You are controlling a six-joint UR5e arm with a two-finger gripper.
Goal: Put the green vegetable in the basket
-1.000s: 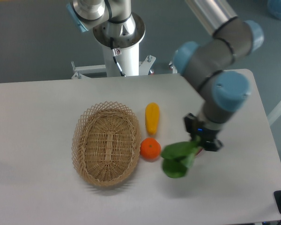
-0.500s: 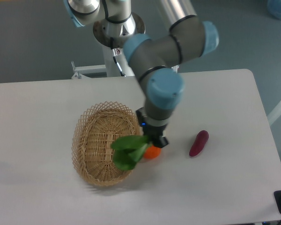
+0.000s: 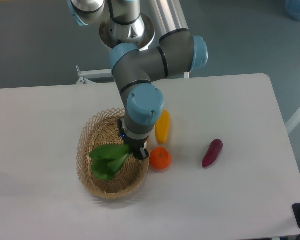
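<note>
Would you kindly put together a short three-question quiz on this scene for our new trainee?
1. True or false: the green vegetable hangs from the gripper over the basket.
2. Which item lies farthest to the right in the picture? A) orange fruit B) yellow vegetable C) purple-red vegetable
3. Fill in: the orange fruit sits just outside the basket's ____ rim, as pictured.

Key: 1 true; 2 C; 3 right.

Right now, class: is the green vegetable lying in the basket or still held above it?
Held: the green vegetable hangs from the gripper, its leaves over the basket. Whether they touch it, cannot tell.
</note>
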